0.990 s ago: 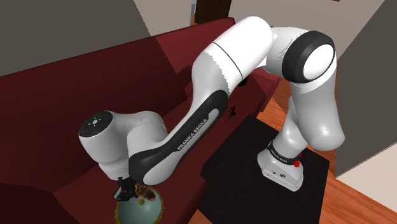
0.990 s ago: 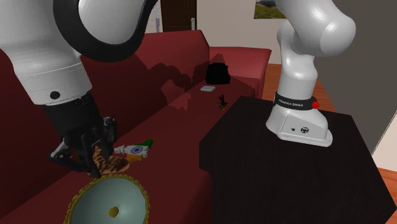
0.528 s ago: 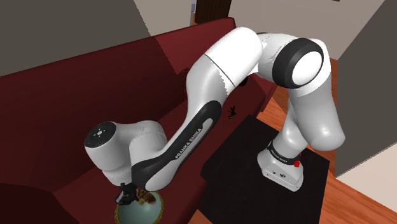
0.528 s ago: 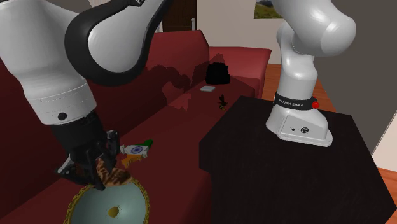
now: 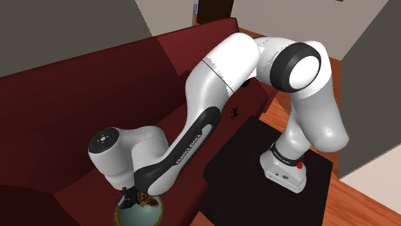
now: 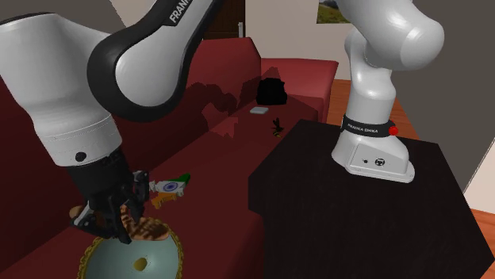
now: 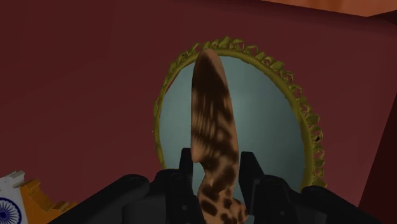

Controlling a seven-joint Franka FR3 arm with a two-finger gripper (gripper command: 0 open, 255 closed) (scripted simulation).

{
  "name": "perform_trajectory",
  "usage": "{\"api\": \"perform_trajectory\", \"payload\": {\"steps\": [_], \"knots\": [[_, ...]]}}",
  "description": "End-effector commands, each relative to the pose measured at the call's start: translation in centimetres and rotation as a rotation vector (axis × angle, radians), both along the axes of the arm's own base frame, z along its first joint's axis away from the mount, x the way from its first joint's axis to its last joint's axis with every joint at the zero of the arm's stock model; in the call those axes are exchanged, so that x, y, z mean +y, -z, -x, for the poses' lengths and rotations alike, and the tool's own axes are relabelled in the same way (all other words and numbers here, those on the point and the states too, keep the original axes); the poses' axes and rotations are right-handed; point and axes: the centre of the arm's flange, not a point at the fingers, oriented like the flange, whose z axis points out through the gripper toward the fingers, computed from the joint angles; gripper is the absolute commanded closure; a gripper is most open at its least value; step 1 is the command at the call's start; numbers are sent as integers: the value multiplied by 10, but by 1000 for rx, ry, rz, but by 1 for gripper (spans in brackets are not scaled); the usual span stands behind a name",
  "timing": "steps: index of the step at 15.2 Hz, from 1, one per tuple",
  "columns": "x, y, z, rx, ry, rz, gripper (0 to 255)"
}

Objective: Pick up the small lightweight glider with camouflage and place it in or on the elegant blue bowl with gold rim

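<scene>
dark red sofa [image 5: 77, 103], wooden floor [image 5: 360, 205]

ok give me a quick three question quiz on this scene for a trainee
1. True or false: the jaws are shut on the camouflage glider.
2. In the wrist view, what shows just beyond the glider? A: blue bowl with gold rim. B: white plate. C: wicker basket.
3. Fill in: the bowl rests on a dark red ____.

Key: 1 true. 2 A. 3 sofa.

Living room (dark red sofa [image 5: 96, 83])
</scene>
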Motion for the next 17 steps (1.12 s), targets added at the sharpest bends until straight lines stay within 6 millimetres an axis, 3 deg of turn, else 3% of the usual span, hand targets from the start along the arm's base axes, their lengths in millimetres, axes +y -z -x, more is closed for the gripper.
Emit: {"api": "perform_trajectory", "payload": {"steps": [1,3,4,9,13,17], "knots": [[-2,6,1,8,-1,9,255],[-2,6,1,8,-1,9,255],[-2,6,2,9,-1,9,0],[-2,6,1,8,-1,9,0],[2,-43,-5,8,-1,9,0],[2,-43,-5,8,-1,9,0]]}}
